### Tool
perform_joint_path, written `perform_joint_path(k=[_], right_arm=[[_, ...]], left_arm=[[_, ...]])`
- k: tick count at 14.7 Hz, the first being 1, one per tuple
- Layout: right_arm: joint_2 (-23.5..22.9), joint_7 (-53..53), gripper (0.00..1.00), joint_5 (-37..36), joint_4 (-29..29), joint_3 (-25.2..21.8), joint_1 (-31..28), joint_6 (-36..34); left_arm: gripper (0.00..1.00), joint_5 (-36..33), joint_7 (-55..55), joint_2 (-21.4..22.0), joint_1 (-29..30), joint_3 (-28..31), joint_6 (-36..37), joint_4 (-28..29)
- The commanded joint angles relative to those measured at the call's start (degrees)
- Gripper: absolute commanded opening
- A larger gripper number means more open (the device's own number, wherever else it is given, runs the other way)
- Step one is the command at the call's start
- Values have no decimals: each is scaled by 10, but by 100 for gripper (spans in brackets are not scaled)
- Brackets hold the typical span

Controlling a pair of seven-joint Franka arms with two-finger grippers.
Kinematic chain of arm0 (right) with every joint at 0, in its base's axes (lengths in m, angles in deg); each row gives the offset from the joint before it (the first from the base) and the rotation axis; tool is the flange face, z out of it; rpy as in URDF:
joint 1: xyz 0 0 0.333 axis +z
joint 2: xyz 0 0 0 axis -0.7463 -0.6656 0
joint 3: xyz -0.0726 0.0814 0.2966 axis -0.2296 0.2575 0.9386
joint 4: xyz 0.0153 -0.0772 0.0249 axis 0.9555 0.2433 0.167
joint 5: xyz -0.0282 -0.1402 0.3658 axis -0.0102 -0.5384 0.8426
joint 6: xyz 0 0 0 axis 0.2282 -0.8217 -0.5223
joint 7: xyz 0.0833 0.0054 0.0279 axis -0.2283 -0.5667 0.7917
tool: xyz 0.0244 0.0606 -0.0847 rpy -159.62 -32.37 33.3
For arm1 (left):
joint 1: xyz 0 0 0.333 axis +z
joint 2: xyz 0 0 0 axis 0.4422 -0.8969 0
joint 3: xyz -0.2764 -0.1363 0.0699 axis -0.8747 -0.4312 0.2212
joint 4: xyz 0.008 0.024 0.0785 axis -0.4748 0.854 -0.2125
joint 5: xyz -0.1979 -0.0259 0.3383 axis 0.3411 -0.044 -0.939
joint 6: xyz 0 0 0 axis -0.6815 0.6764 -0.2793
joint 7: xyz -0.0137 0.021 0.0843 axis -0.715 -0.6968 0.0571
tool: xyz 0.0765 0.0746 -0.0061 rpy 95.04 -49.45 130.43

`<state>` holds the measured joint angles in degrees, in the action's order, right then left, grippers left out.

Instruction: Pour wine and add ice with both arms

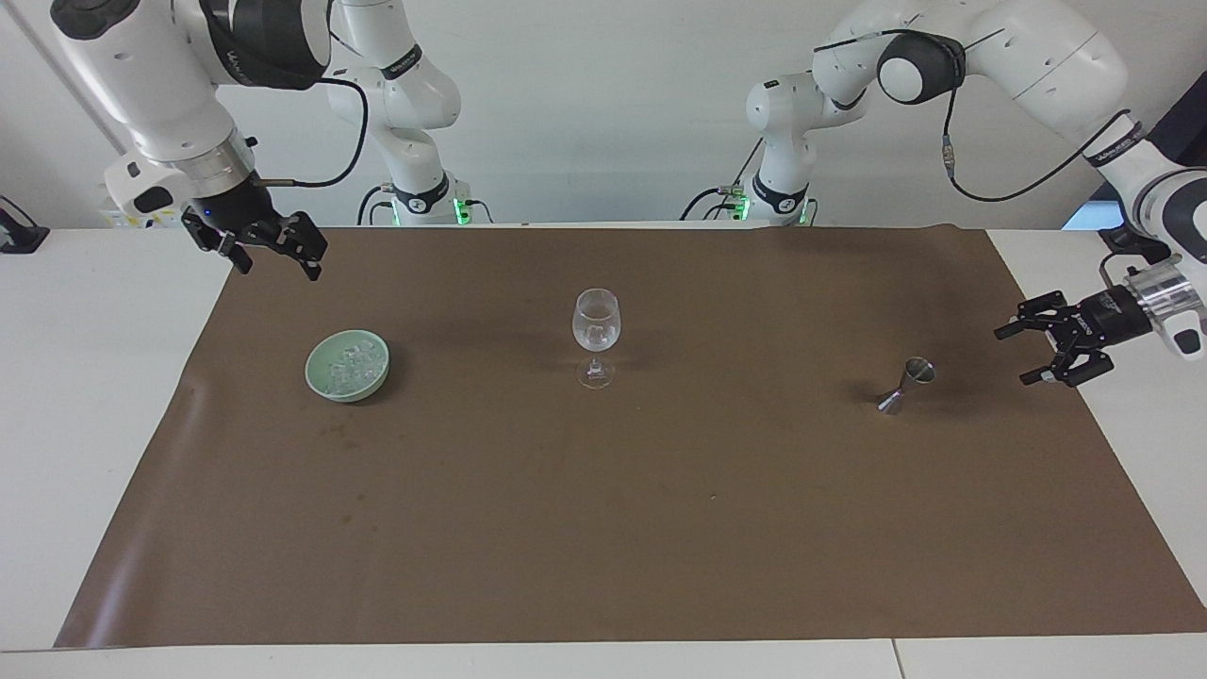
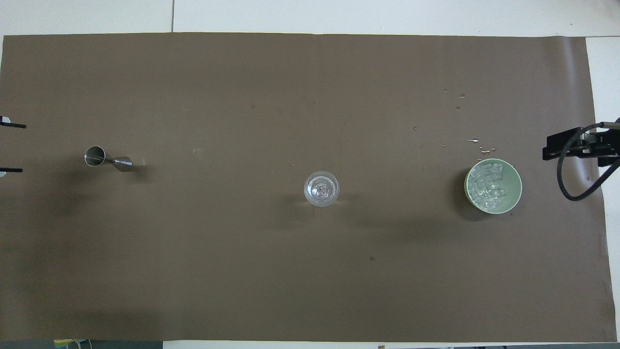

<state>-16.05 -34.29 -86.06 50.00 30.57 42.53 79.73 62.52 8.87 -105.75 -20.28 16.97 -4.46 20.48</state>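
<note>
The steel jigger (image 1: 905, 386) (image 2: 107, 160) that serves as the wine's vessel rests by itself on the brown mat toward the left arm's end. My left gripper (image 1: 1016, 355) (image 2: 12, 148) hovers open over the mat's edge beside it, holding nothing. A clear stemmed glass (image 1: 596, 332) (image 2: 321, 188) stands mid-mat. The ice (image 1: 350, 357) (image 2: 487, 183) lies in a pale green bowl (image 1: 323, 379) (image 2: 516, 194) toward the right arm's end. My right gripper (image 1: 280, 272) (image 2: 550, 145) hangs open and empty above the mat's edge, high up beside the bowl.
The brown mat (image 1: 603, 528) covers most of the white table (image 1: 104, 396). A few small droplets (image 2: 477, 142) dot the mat just farther from the robots than the bowl. Both arm bases stand at the robots' edge of the table.
</note>
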Motion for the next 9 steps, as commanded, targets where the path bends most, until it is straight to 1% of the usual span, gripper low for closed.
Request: perform_joint_path(k=[1, 3, 5, 7, 9], right_arm=[[3, 16, 100, -4, 1, -55, 34, -10], [4, 20, 100, -7, 1, -62, 36, -9], [4, 66, 100, -9, 1, -59, 36, -8], [3, 70, 100, -8, -9, -58, 34, -3], [-2, 70, 100, -8, -35, -55, 30, 11]], left_arm=[[100, -68, -123, 56, -25, 2, 8, -11], [100, -120, -273, 76, -27, 3, 14, -11], [100, -142, -295, 100, -27, 3, 7, -12], [100, -161, -330, 116, -28, 2, 5, -12], [100, -229, -386, 131, -66, 2, 0, -12]])
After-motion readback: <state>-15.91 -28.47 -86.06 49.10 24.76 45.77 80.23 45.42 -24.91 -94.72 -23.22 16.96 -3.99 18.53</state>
